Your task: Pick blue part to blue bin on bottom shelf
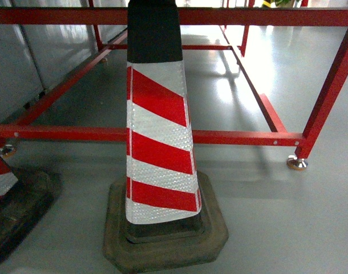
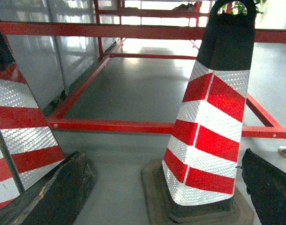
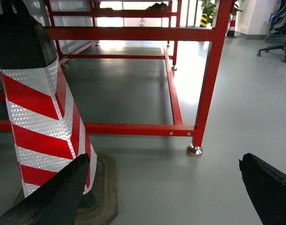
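The blue part, the blue bin and the bottom shelf are out of view in all three views. Neither gripper appears in the head view. In the left wrist view my left gripper is open, its dark fingers spread at the bottom corners, with only grey floor and the foot of a cone between them. In the right wrist view my right gripper is open too, its dark fingers wide apart over bare floor. Neither one holds anything.
A red-and-white striped traffic cone on a dark rubber base stands close in front. A second cone is at the left edge. Behind them runs a low red steel frame with a metal foot. Grey wall panels line the left.
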`<state>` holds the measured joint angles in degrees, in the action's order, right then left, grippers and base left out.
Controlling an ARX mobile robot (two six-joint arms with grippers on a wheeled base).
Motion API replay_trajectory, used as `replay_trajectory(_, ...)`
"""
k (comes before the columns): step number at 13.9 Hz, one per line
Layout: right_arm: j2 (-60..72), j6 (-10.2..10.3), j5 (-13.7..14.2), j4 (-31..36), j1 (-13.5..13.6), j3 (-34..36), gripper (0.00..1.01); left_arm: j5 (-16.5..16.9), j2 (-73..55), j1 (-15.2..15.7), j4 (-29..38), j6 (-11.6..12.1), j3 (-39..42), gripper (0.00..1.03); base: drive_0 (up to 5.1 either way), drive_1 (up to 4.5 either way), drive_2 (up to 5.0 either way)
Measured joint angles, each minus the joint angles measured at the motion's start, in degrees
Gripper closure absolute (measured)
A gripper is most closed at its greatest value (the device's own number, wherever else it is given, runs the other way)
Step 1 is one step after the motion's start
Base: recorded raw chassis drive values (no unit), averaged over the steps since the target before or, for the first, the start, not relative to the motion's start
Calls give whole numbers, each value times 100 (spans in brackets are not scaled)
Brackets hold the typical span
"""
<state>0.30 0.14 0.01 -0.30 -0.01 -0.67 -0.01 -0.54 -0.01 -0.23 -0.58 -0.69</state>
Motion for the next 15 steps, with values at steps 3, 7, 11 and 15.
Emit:
replay_trajectory(3,0,0,0,0,0,0,3,0,0,0,2,0,0,5,0,0,0)
replay_trajectory(7,0,0,0,2,0,0,3,0,0,0,0,0,0,5,0,0,0)
replay_trajectory(11,0,2,0,-2,0,0,3,-11,0,0,-4,0,0,5,0,0,0)
replay_trajectory(15,0,-2,-13,-2,0,0,3,-11,0,0,-7,2,0,5,0,0,0)
